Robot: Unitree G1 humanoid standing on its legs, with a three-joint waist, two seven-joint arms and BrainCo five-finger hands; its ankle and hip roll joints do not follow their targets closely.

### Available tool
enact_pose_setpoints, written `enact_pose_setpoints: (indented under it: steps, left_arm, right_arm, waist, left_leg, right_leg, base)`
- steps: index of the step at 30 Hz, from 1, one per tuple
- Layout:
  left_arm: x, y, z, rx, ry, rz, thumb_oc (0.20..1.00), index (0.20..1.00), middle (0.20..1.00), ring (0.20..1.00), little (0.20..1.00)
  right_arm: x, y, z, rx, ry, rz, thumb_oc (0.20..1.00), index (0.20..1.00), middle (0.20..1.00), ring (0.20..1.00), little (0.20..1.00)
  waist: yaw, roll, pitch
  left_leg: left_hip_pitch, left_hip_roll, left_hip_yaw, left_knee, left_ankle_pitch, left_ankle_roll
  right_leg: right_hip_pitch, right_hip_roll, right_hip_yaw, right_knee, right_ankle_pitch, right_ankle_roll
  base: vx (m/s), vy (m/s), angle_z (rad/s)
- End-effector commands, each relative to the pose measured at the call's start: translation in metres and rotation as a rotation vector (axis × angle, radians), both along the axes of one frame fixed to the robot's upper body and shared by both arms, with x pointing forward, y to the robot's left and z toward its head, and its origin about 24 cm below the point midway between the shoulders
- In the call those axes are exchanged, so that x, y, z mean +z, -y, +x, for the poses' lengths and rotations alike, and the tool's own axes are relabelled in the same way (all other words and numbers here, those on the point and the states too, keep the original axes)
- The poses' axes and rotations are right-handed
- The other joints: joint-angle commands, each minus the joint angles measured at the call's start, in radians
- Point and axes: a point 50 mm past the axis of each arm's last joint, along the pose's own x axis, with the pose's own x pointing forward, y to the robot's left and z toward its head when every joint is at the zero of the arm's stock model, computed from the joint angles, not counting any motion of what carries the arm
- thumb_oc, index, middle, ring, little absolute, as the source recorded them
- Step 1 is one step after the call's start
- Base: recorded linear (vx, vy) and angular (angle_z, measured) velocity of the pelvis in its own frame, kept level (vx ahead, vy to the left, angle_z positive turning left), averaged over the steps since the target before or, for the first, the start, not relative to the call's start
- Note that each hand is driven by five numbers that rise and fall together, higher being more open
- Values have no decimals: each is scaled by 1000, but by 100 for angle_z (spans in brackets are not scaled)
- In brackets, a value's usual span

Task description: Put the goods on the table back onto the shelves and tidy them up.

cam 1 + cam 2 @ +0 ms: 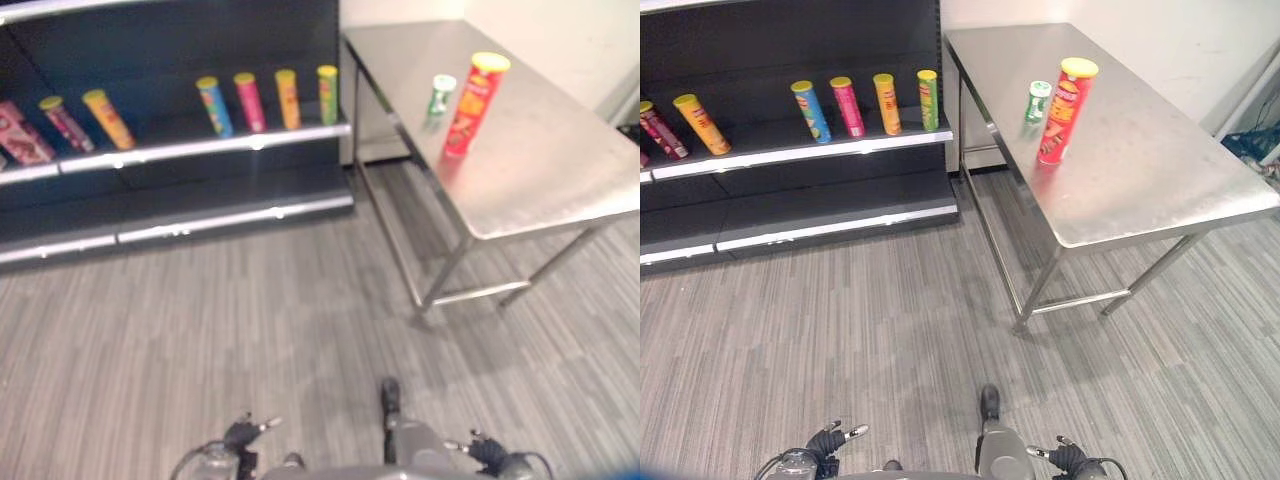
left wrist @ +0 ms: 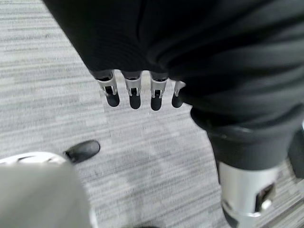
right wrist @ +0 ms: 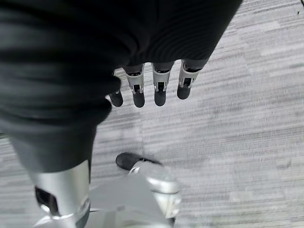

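On the steel table [image 1: 1140, 170] at the right stand a tall red can with a yellow lid [image 1: 1065, 110] and, just behind it, a short green can with a white lid [image 1: 1037, 102]. The dark shelf unit [image 1: 800, 150] at the back left carries several tall cans in a row, among them a blue one [image 1: 808, 110], a pink one [image 1: 847, 106] and a green one [image 1: 928, 100]. My left hand [image 2: 133, 90] and my right hand [image 3: 159, 88] hang by my sides over the carpet, far from table and shelf. Their fingers are straight and hold nothing.
A lower shelf board [image 1: 830, 225] lies bare beneath the cans. Grey striped carpet [image 1: 890, 320] spreads between me, the shelf and the table. The table's thin legs [image 1: 1035, 290] stand at its near corner. A white wall [image 1: 1160, 40] runs behind the table.
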Motion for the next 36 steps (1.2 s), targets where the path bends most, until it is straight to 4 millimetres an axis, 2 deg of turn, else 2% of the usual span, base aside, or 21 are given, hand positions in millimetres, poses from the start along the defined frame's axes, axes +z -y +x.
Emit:
enact_pose_setpoints:
  steps: [1, 4, 8, 9, 10, 11, 12, 13, 14, 16, 17, 19, 21, 22, 23, 24, 25, 26, 30, 33, 36]
  left_arm:
    - [6, -11, 14, -74, 42, 46, 1000, 1000, 1000, 1000, 1000]
    - [5, -6, 12, -94, 34, 36, 1000, 1000, 1000, 1000, 1000]
    - [4, 0, 14, -117, 29, 29, 1000, 1000, 1000, 1000, 1000]
    - [6, 4, 21, -133, 52, 22, 1000, 1000, 1000, 1000, 1000]
    - [6, 4, 21, -133, 52, 22, 1000, 1000, 1000, 1000, 1000]
    - [7, 6, 25, -121, 70, 10, 1000, 1000, 1000, 1000, 1000]
    - [9, 7, 30, -115, 91, -3, 1000, 1000, 1000, 1000, 1000]
    - [9, 7, 30, -115, 91, -3, 1000, 1000, 1000, 1000, 1000]
    - [12, 5, 36, -109, 110, 4, 1000, 1000, 1000, 1000, 1000]
    - [12, 4, 37, -105, 109, 9, 1000, 1000, 1000, 1000, 1000]
    - [12, 4, 37, -105, 109, 9, 1000, 1000, 1000, 1000, 1000]
    - [11, 5, 33, -77, 108, -7, 1000, 1000, 1000, 1000, 1000]
    - [9, 5, 28, -67, 95, -6, 1000, 1000, 1000, 1000, 1000]
    - [9, 4, 28, -66, 95, -5, 1000, 1000, 1000, 1000, 1000]
    - [8, 4, 25, -63, 89, -2, 1000, 1000, 1000, 1000, 1000]
    - [8, 3, 24, -59, 88, 0, 1000, 1000, 1000, 1000, 1000]
    - [8, 1, 24, -51, 93, 5, 1000, 1000, 1000, 1000, 1000]
    - [8, 2, 24, -55, 93, 2, 1000, 1000, 1000, 1000, 1000]
    - [7, 2, 20, -52, 78, 1, 1000, 1000, 1000, 1000, 1000]
    - [5, 0, 14, -37, 63, 0, 1000, 1000, 1000, 1000, 1000]
    - [5, -4, 10, -2, 63, 9, 1000, 1000, 1000, 1000, 1000]
  right_arm:
    - [1, 3, 2, 35, -5, -18, 1000, 1000, 1000, 1000, 1000]
    - [1, 8, -7, 19, -24, -21, 1000, 1000, 1000, 1000, 1000]
    - [4, 17, -6, -3, -18, -39, 1000, 1000, 1000, 1000, 1000]
    - [6, 22, -5, -30, 3, -44, 1000, 1000, 1000, 1000, 1000]
    - [6, 22, -5, -30, 3, -44, 1000, 1000, 1000, 1000, 1000]
    - [7, 25, -4, -44, 16, -48, 1000, 1000, 1000, 1000, 1000]
    - [9, 28, -3, -52, 18, -55, 1000, 1000, 1000, 1000, 1000]
    - [8, 27, -3, -52, 18, -54, 1000, 1000, 1000, 1000, 1000]
    - [11, 30, 3, -69, 42, -58, 1000, 1000, 1000, 1000, 1000]
    - [12, 31, 4, -77, 48, -61, 1000, 1000, 1000, 1000, 1000]
    - [12, 31, 4, -77, 48, -61, 1000, 1000, 1000, 1000, 1000]
    - [10, 25, 5, -63, 46, -48, 1000, 1000, 1000, 1000, 1000]
    - [10, 23, 6, -52, 47, -43, 1000, 1000, 1000, 1000, 1000]
    - [10, 23, 6, -51, 48, -42, 1000, 1000, 1000, 1000, 1000]
    - [9, 22, 6, -46, 48, -43, 1000, 1000, 1000, 1000, 1000]
    - [9, 21, 6, -39, 52, -42, 1000, 1000, 1000, 1000, 1000]
    - [9, 21, 6, -35, 54, -49, 1000, 1000, 1000, 1000, 1000]
    - [9, 21, 5, -35, 52, -51, 1000, 1000, 1000, 1000, 1000]
    - [7, 20, 1, -29, 34, -53, 1000, 1000, 1000, 1000, 1000]
    - [6, 17, 0, 7, 14, -51, 1000, 1000, 1000, 1000, 1000]
    - [4, 14, 2, 32, 3, -46, 1000, 1000, 1000, 1000, 1000]
  waist:
    - [-26, -8, 18]
    - [-37, -8, 7]
    - [-48, 21, -3]
    - [-56, 28, -7]
    - [-57, 29, -7]
    - [-69, 32, -12]
    - [-65, 27, -6]
    - [-67, 25, -9]
    - [-53, -1, 15]
    - [-42, -19, 26]
    - [-41, -17, 28]
    - [-10, -24, 31]
    - [7, -25, 33]
    - [7, -28, 31]
    - [16, -25, 33]
    - [28, 0, 25]
    - [41, 10, 28]
    - [45, 14, 25]
    - [56, 22, 28]
    - [70, 31, 19]
    - [91, 20, 0]
  left_leg:
    - [52, -142, -42, 2, -62, 5]
    - [100, -161, -80, 2, -105, 11]
    - [119, -140, -125, 50, -109, -7]
    - [89, -118, -114, 151, -74, -44]
    - [88, -117, -116, 154, -76, -45]
    - [70, -92, -85, 244, -39, -80]
    - [-32, -55, -65, 475, 34, -105]
    - [-37, -58, -67, 475, 36, -105]
    - [-128, -45, -75, 702, 115, -124]
    - [-177, -13, -42, 789, 118, -112]
    - [-178, -10, -42, 793, 116, -112]
    - [-242, 11, -20, 690, 92, -77]
    - [-263, 23, -20, 544, 75, -62]
    - [-263, 20, -19, 539, 79, -62]
    - [-286, 31, -23, 400, 90, -59]
    - [-284, 40, -41, 177, 158, -75]
    - [-317, 35, -64, 108, 219, -87]
    - [-318, 35, -74, 50, 238, -98]
    - [-367, 36, -87, 2, 267, -125]
    - [-357, 33, -116, 2, 260, -123]
    - [-327, 35, -78, 2, 264, -113]
  right_leg:
    - [-84, -26, -25, -42, 17, 27]
    - [-56, -26, -4, -37, 54, 22]
    - [-19, -7, 12, -27, 60, 6]
    - [9, -4, 2, -30, 47, -8]
    - [9, -3, 0, -30, 47, -8]
    - [31, 1, -15, -32, 29, -26]
    - [95, 13, -26, -43, -22, -55]
    - [91, 10, -27, -43, -21, -55]
    - [157, 14, -13, -46, -63, -84]
    - [197, 19, -6, -46, -90, -102]
    - [198, 22, -6, -46, -89, -102]
    - [245, 31, 22, -46, -121, -105]
    - [266, 33, 38, -46, -135, -96]
    - [263, 31, 39, -46, -134, -95]
    - [275, 31, 42, -46, -147, -86]
    - [290, 52, 48, -46, -166, -82]
    - [306, 67, 55, -46, -178, -84]
    - [320, 70, 59, -46, -186, -85]
    - [366, 87, 97, -46, -223, -91]
    - [385, 93, 136, -46, -246, -85]
    - [403, 56, 174, -46, -260, -58]
  base:
    - [371, -43, 10]
    - [417, -74, 23]
    - [377, -142, 33]
    - [282, -148, 62]
    - [302, -170, 71]
    - [295, -211, 53]
    - [290, -211, 48]
    - [328, -290, 36]
    - [155, -155, 35]
    - [224, -179, 10]
    - [324, -160, -16]
    - [305, -59, -11]
    - [221, 11, -26]
    - [203, 36, -37]
    - [297, 96, -23]
    - [438, 116, -12]
    - [407, 109, -19]
    - [326, 57, -25]
    - [228, 56, -20]
    - [348, 153, -79]
    - [328, 199, -109]
